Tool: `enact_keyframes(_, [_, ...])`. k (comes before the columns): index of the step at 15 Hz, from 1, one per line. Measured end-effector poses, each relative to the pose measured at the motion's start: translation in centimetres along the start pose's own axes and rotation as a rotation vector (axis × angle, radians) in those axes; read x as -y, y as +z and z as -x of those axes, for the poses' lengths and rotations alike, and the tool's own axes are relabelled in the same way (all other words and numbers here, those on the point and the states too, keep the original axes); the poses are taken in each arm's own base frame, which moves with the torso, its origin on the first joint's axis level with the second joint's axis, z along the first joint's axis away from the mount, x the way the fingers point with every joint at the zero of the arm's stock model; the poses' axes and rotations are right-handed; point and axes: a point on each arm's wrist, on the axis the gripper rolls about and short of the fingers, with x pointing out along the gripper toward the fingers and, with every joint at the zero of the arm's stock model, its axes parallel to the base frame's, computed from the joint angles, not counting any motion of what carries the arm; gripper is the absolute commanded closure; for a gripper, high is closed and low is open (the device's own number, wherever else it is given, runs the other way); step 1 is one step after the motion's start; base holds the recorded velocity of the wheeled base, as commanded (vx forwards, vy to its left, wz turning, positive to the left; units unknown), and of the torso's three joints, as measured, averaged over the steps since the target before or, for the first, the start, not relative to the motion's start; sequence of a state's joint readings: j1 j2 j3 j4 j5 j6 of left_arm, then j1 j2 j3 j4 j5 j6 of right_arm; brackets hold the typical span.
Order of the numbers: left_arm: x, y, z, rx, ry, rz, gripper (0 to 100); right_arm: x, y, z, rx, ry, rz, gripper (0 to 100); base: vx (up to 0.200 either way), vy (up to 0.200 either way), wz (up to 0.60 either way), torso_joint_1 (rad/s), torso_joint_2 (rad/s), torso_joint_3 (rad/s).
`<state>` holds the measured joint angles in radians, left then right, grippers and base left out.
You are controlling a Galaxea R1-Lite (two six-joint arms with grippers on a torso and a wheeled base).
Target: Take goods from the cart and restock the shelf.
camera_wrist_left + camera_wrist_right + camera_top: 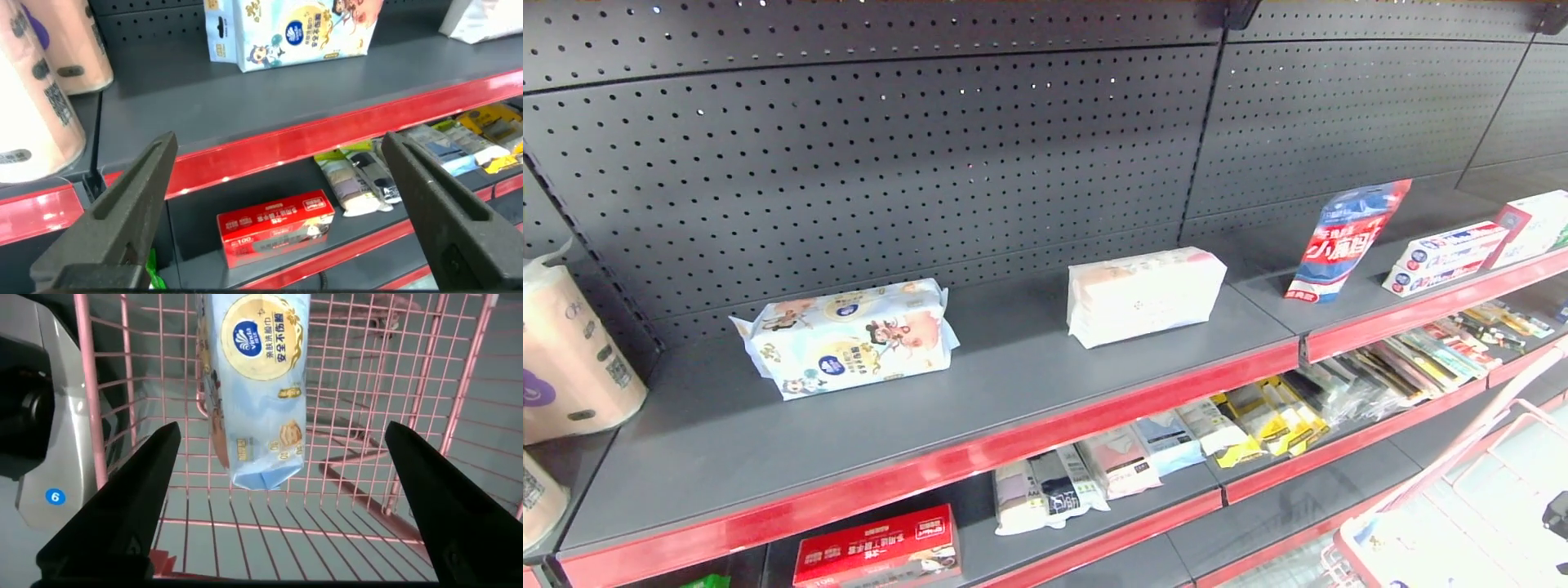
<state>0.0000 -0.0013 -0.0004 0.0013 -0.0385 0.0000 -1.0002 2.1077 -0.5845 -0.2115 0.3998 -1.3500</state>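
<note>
A light-blue tissue pack [257, 376] with a round label lies in the pink wire cart [368, 392]. My right gripper [283, 441] is open above it, one finger on each side, not touching it. The cart's corner [1445, 523] stands at the lower right before the shelf. My left gripper [274, 175] is open in front of the red edge of the grey shelf [245, 98], holding nothing. A matching cartoon-printed tissue pack [849, 335] [290, 28] stands on the top shelf board [980, 384].
On the same board sit a white tissue pack [1143, 294], a blue-red pouch [1343, 241], toothpaste boxes [1445, 257] and, far left, paper rolls [568, 351]. Lower boards hold a red box [878, 551] and several flat packs [1094, 474]. Bare board lies between the two tissue packs.
</note>
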Motion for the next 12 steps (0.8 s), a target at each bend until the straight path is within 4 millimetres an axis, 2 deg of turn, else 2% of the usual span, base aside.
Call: enact_keyframes(12, [0.0,-0.02,0.0,-0.001,0.0,0.0,0,-0.1,-0.02,-0.02,0.001,0.004,0.007,0,0.0,0.0,0.0,-0.159,0.35,0.194])
